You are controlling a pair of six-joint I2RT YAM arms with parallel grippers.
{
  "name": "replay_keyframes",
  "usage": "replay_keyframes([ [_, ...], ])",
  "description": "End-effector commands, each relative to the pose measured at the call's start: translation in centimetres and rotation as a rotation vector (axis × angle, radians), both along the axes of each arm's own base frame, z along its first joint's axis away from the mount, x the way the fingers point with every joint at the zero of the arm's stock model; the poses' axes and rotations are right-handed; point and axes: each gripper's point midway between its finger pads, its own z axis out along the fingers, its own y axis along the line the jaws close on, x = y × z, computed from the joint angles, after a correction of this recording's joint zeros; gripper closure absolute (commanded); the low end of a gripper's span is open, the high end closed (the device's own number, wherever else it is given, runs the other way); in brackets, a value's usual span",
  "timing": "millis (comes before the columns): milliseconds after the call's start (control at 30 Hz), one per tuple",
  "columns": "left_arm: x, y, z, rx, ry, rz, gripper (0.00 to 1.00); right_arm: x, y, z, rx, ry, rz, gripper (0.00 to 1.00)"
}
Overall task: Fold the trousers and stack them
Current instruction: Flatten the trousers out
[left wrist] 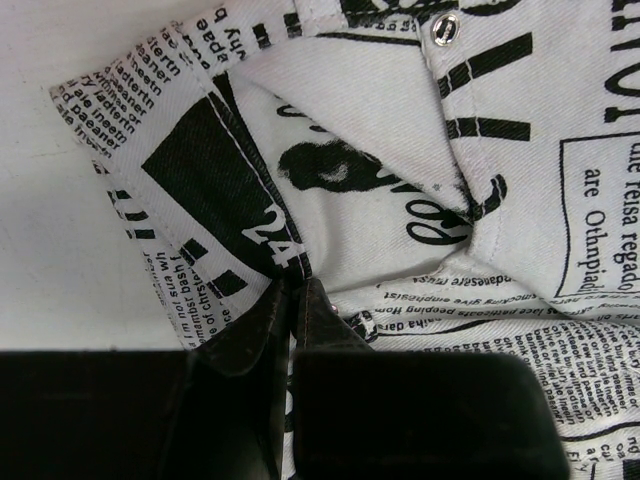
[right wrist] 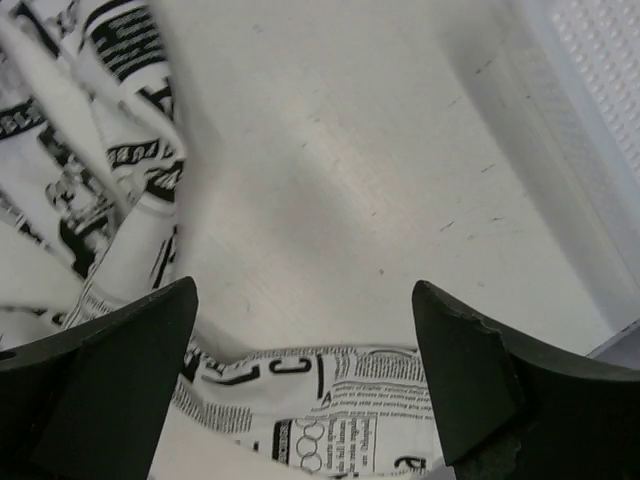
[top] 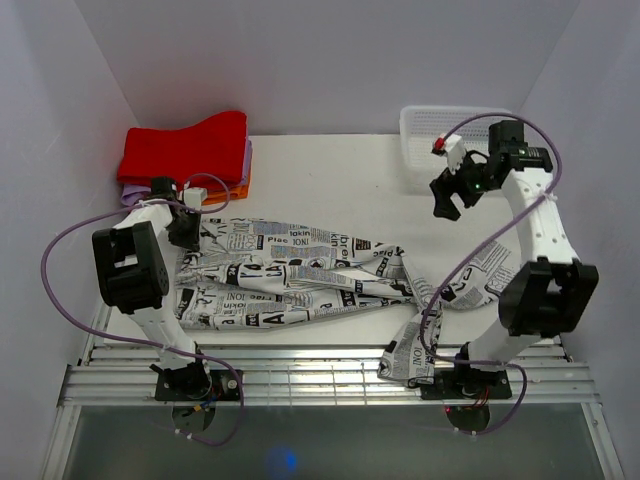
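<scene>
From above, the trousers [top: 300, 275] lie stretched along the front edge of the worktop [top: 330, 180], one end spilling over that edge right of centre. Only the left wrist view shows the left hand [left wrist: 297, 300] pinched tight on a seamed fold of the printed twill, near a metal stud [left wrist: 445, 30]. The right hand [top: 452, 195] hangs spread wide and empty near the back right corner, beside a perforated plastic basket [top: 425, 125]. Soft folded red cloth [top: 185, 148] sits at the back left corner.
</scene>
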Motion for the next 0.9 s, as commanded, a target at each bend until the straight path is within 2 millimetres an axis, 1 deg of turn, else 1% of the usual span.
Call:
replay_keyframes([
  [0, -1.3, -0.1, -0.2, -0.02, 0.032, 0.006, 1.0, -12.0, 1.3, -1.3, -0.062, 0.169, 0.302, 0.07],
  [33, -1.3, -0.1, -0.1, -0.024, 0.031, 0.009, 1.0, -14.0, 1.9, -0.9, -0.109, 0.127, 0.36, 0.05],
  [67, -1.4, -0.2, -0.2, -0.029, 0.034, 0.01, 0.99, -17.1, 2.4, -3.8, -0.184, 0.204, 0.449, 0.04],
  [100, -1.4, -0.4, -0.2, -0.035, 0.035, 0.011, 0.99, -18.7, 2.8, -4.6, -0.208, 0.225, 0.474, 0.02],
  [133, -1.4, -0.4, -0.2, -0.038, 0.033, 0.011, 1.0, -20.2, 3.5, -4.8, -0.22, 0.218, 0.508, 0.0],
  [167, -1.5, -0.5, -0.2, -0.043, 0.034, 0.011, 0.99, -22.1, 5.4, -5.4, -0.217, 0.233, 0.593, 0.04],
  [200, -1.6, -0.6, -0.3, -0.047, 0.036, 0.018, 1.0, -23.8, 6.0, -6.4, -0.205, 0.287, 0.589, 0.05],
  [233, -1.6, -0.6, -0.4, -0.05, 0.037, 0.02, 1.0, -25.0, 6.9, -6.5, -0.198, 0.29, 0.623, 0.07],
  [267, -1.8, -0.7, -0.5, -0.054, 0.041, 0.023, 1.0, -26.3, 8.6, -6.7, -0.19, 0.278, 0.71, 0.08],
  [300, -1.9, -0.7, -0.5, -0.055, 0.043, 0.024, 0.99, -27.3, 8.9, -7.5, -0.195, 0.295, 0.727, 0.08],
  [333, -1.9, -0.8, -0.5, -0.055, 0.042, 0.022, 0.99, -27.9, 9.4, -7.6, -0.2, 0.273, 0.764, 0.09],
  [367, -2.0, -0.8, -0.4, -0.056, 0.041, 0.022, 0.99, -28.6, 10.6, -8.0, -0.218, 0.229, 0.839, 0.09],
  [433, -2.1, -0.7, -0.3, -0.051, 0.04, 0.021, 0.99, -29.8, 11.0, -9.0, -0.231, 0.244, 0.891, 0.09],
  [467, -2.0, -0.6, -0.2, -0.043, 0.039, 0.022, 0.99, -30.5, 11.4, -9.2, -0.223, 0.256, 0.925, 0.09],
  [533, -2.0, -0.4, 0.0, -0.033, 0.037, 0.02, 0.99, -31.1, 11.8, -9.8, -0.224, 0.263, 0.96, 0.09],
  [567, -1.9, -0.2, 0.0, -0.025, 0.035, 0.022, 0.99, -31.8, 12.3, -10.0, -0.229, 0.258, 1.004, 0.1],
  [633, -2.0, -0.3, 0.0, -0.024, 0.04, 0.021, 0.99, -32.5, 12.7, -10.4, -0.242, 0.27, 1.046, 0.1],
  [667, -2.0, -0.2, 0.1, -0.023, 0.039, 0.023, 0.99, -33.3, 13.0, -10.6, -0.251, 0.274, 1.075, 0.11],
  [733, -2.0, -0.2, 0.0, -0.024, 0.042, 0.028, 0.99, -33.7, 13.8, -11.1, -0.254, 0.263, 1.101, 0.12],
  [767, -2.0, -0.2, 0.0, -0.024, 0.042, 0.028, 0.99, -34.2, 14.0, -11.4, -0.258, 0.267, 1.123, 0.13],
  [800, -2.1, -0.2, -0.1, -0.022, 0.047, 0.029, 0.99, -34.4, 14.4, -11.6, -0.259, 0.262, 1.139, 0.16],
  [867, -2.4, -0.1, -0.3, -0.02, 0.057, 0.029, 0.99, -34.6, 14.8, -11.9, -0.245, 0.263, 1.138, 0.19],
])
